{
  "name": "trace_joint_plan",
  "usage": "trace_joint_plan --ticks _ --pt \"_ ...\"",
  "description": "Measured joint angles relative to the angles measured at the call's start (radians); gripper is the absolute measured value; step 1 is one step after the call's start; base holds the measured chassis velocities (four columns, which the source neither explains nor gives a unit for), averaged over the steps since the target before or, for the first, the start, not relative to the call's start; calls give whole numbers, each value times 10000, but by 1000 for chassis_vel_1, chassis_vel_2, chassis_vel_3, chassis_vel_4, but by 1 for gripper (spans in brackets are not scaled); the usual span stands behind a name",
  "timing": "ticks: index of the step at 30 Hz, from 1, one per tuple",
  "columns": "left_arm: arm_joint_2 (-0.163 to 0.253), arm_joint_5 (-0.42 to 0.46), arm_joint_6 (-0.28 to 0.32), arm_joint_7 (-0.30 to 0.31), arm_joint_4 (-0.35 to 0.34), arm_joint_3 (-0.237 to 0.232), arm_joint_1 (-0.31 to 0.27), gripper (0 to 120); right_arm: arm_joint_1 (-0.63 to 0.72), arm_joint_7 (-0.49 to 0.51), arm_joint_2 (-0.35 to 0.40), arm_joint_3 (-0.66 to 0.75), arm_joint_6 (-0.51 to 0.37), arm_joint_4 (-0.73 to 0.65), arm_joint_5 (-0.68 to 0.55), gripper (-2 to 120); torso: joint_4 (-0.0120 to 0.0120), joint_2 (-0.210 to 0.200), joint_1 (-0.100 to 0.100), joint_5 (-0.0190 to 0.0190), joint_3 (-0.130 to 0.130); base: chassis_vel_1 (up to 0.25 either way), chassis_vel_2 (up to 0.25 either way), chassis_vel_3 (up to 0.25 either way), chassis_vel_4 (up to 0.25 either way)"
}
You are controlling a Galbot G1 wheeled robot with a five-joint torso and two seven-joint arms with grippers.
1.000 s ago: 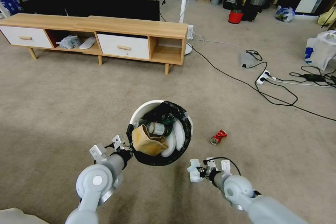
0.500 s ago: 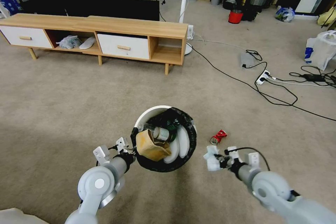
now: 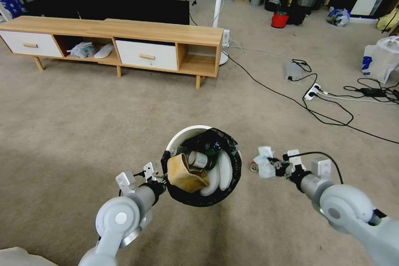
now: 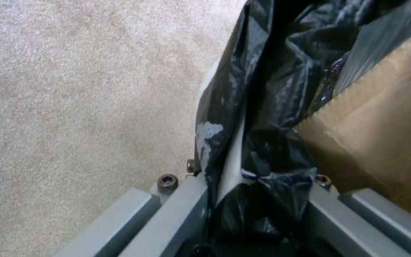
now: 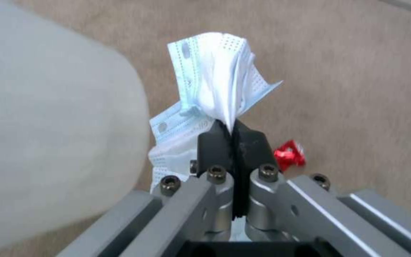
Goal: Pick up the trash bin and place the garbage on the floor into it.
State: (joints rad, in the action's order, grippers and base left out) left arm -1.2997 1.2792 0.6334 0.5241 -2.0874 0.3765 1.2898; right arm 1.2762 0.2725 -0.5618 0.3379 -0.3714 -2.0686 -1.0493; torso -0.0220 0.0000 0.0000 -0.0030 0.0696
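Bin (image 3: pixel 189 133): my left gripper (image 4: pixel 243 185) clamps its rim, keeping it aloft | face mask (image 3: pixel 264 161): pinched in right gripper (image 5: pixel 234 134), beside bin, for dropping | can (image 5: pixel 289 155): floor.

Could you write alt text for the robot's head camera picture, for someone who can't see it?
The left gripper holds a white trash bin by its rim, while the right gripper carries a crumpled face mask beside it. A crushed red can lies on the beige carpet beneath.

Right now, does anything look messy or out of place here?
Yes: a crushed red can lies loose on the carpet beside the trash bin, and the right gripper holds a crumpled face mask.
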Motion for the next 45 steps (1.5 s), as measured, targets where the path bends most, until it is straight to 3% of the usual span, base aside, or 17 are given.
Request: trace_joint_plan --ticks 6,13,19,26,45 --pt "282 547 16 585 -191 75 56 0 -68 17 366 328 116 -639 -97 0 7 0 0 0 0 0 0 0 0" --pt "922 1362 103 1267 -328 78 75 0 -176 -23 582 630 297 -1230 -48 0 6 0 0 0 0 0 0 0 0" --pt "1334 2128 164 1709 -253 -209 -99 0 178 -69 853 1453 341 -2164 -166 0 2 0 0 1 0 0 0 0 0" --pt "1345 2729 244 2120 -196 -467 -261 0 243 -134 1097 1926 348 -2916 -605 0 5 0 0 1 0 0 0 0 0" --pt "1015 3912 115 2808 188 -1499 -1078 0 1531 -2445 1927 3050 1284 -4370 -168 0 5 0 0 2 0 0 0 0 0"
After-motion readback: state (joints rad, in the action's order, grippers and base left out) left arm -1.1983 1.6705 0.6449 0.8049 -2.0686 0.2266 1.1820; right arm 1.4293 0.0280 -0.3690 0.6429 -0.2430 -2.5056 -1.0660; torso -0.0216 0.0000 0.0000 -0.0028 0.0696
